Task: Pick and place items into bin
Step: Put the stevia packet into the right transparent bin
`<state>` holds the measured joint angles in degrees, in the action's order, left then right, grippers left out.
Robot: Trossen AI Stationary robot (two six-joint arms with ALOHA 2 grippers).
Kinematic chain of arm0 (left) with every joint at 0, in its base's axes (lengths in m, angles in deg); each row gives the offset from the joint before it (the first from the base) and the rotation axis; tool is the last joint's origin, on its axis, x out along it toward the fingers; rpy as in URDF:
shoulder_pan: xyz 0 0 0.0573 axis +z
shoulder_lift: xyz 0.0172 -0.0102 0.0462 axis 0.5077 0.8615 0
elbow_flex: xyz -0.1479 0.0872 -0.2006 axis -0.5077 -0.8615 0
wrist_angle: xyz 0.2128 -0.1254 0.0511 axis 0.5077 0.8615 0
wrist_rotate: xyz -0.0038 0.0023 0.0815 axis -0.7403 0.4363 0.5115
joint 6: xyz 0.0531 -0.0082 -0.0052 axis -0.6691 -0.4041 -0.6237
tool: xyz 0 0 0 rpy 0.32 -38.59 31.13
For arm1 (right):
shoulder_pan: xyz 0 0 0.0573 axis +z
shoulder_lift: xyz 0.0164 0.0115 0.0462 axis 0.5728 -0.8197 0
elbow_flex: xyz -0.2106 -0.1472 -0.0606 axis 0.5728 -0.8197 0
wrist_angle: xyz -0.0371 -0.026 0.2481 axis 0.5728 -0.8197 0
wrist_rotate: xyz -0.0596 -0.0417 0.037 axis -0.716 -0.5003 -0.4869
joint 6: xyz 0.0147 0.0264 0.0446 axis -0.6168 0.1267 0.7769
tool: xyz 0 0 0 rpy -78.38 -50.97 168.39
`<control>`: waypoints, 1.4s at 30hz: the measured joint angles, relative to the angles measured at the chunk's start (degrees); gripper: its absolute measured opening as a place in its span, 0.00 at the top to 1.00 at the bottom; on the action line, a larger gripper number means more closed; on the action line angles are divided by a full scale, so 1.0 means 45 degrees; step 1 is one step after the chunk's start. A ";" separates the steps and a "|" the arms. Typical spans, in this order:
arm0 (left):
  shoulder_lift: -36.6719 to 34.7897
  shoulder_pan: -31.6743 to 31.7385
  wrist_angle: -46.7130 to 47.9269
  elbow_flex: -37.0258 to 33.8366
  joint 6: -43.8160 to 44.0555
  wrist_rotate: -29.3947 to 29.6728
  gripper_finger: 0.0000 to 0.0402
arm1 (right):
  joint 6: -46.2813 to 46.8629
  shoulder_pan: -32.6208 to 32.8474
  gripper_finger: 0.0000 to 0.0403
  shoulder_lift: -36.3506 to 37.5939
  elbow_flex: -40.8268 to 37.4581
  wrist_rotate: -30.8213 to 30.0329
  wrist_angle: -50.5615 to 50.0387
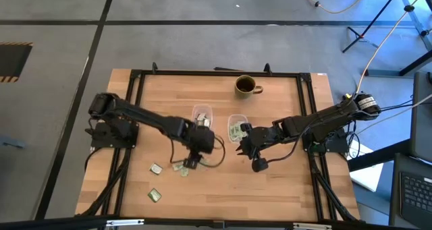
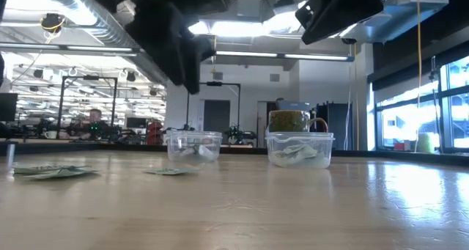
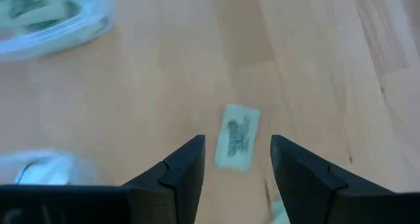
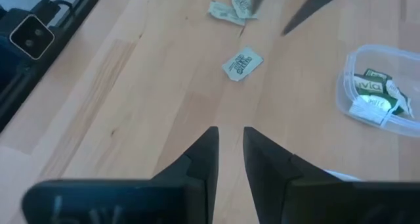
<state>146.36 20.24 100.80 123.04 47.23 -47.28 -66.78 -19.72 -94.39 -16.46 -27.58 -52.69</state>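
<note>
Small pale green and white packets lie flat on the wooden table: one (image 3: 236, 137) just beyond my left gripper's fingertips, one (image 1: 156, 168) to its left, one (image 1: 154, 195) near the front edge. My left gripper (image 3: 236, 152) (image 1: 192, 160) hovers open above the table, its fingers well above that packet without touching it. My right gripper (image 4: 229, 137) (image 1: 243, 147) hangs in the air beside the right bin, empty, with a narrow gap between its fingers. Another packet (image 4: 241, 63) lies ahead of it.
Two clear plastic bins stand mid-table, the left one (image 1: 202, 115) and the right one (image 1: 236, 127), both with packets inside (image 4: 374, 96). A brown mug (image 1: 247, 86) stands by the far edge. A black frame (image 1: 135, 108) borders the table. Bare wood lies toward the near right.
</note>
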 joint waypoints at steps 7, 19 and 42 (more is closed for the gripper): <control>0.1609 -0.0695 -0.1501 0.0000 -0.0005 0.0431 0.59 | -0.0057 0.0000 0.82 0.0000 0.0000 0.0000 0.0049; 0.3348 -0.0790 -0.0814 0.0015 0.0005 0.0692 0.59 | -0.0035 0.0000 0.82 0.0000 0.0000 0.0000 0.0043; 0.3739 -0.0769 -0.0690 0.0024 0.0125 0.0631 0.81 | -0.0068 0.0000 0.82 0.0000 0.0000 0.0000 0.0044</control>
<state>163.19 16.78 97.70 123.15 47.79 -44.44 -67.09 -19.72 -94.39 -16.46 -27.58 -52.49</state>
